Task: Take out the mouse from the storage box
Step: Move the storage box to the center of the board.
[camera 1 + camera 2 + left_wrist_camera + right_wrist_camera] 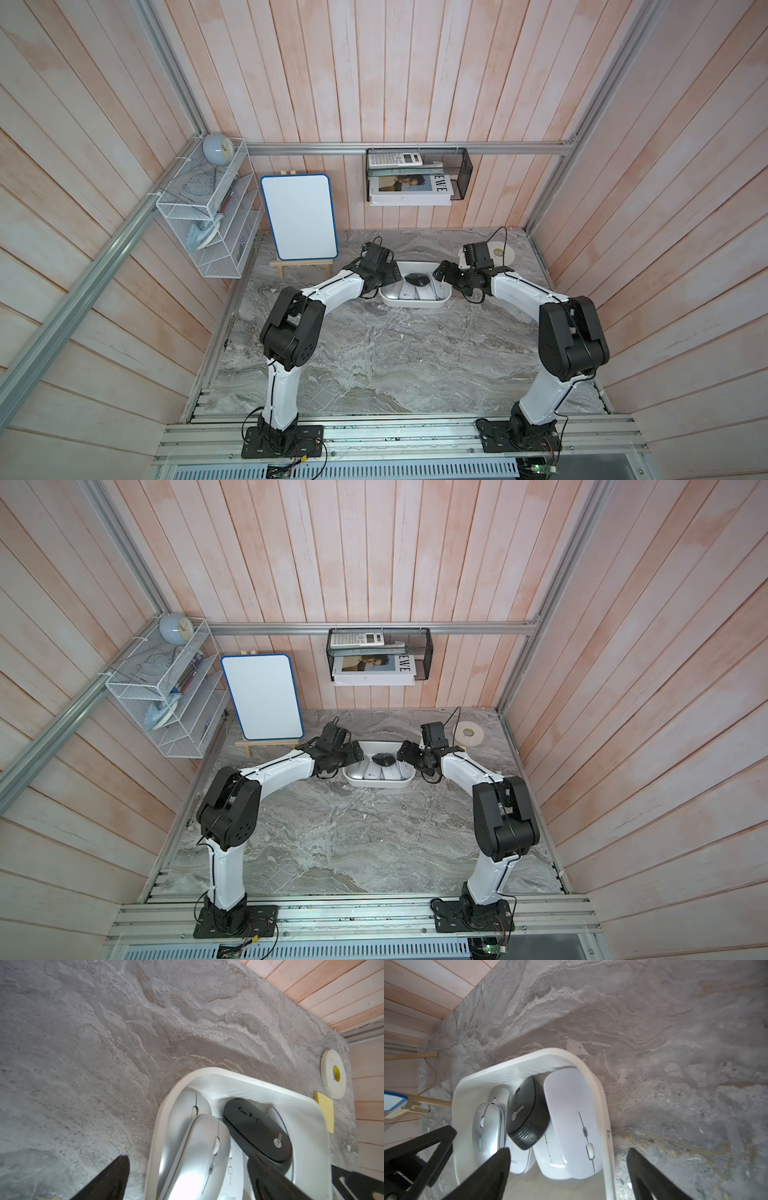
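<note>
On the surface point(374, 353), we see the white box point(415, 304) crowded with silver mice point(488, 1126) and white mice point(571, 1115), a black mouse point(417, 279) lying on top; left hand point(187, 1159) and right hand point(568, 1151) hover spread at either end.

Bottom edge cuts off storage box point(209, 1072) in both wrist views. White mouse point(235, 1169) mostly hidden under black mouse point(257, 1130) and silver mouse point(203, 1142); logo cropped, unreadable.
</note>
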